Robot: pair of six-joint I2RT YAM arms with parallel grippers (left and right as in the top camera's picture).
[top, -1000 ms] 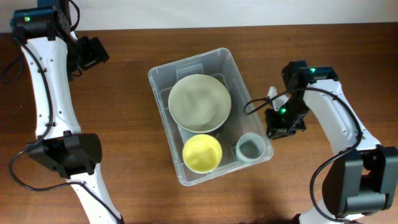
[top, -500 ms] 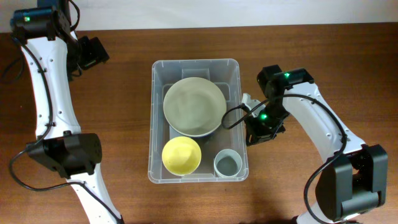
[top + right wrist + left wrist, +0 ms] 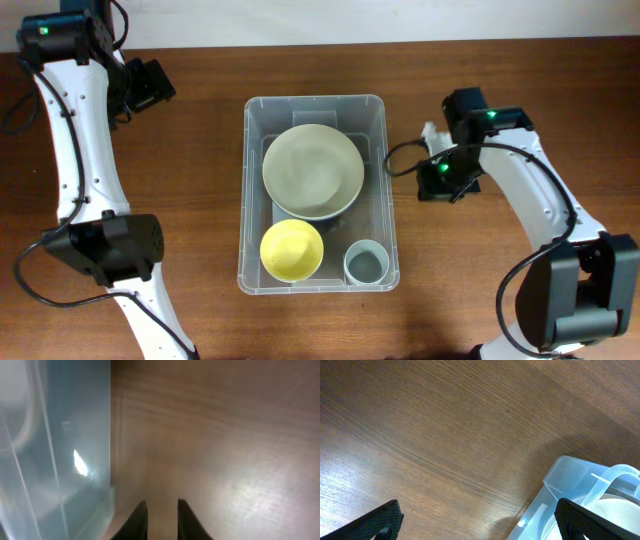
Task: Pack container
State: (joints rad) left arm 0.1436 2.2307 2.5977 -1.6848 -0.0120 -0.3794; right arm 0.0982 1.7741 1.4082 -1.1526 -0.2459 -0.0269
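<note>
The container [image 3: 248, 200], a clear plastic bin, stands square in the middle of the table. Inside it are a large grey-green bowl [image 3: 312, 170], a yellow bowl [image 3: 291, 249] and a small pale cup [image 3: 366, 263]. My right gripper [image 3: 437, 183] is to the right of the bin, apart from its wall. In the right wrist view the right gripper [image 3: 162, 510] is narrowly open over bare wood, with the bin's wall [image 3: 75, 435] to its left. My left gripper [image 3: 150, 85] hangs wide open at the far left, holding nothing. In the left wrist view the left gripper [image 3: 476, 510] spans bare wood and a bin corner [image 3: 555, 485].
The brown wooden table [image 3: 520, 80] has bare wood on both sides of the bin. The left arm's white links [image 3: 75, 150] run down the left edge. The right arm [image 3: 540, 200] bends along the right side.
The bin has turned from a tilted stance to square with the table. My right gripper went in against its right side, then drew back to the right. The left arm is unmoved.
</note>
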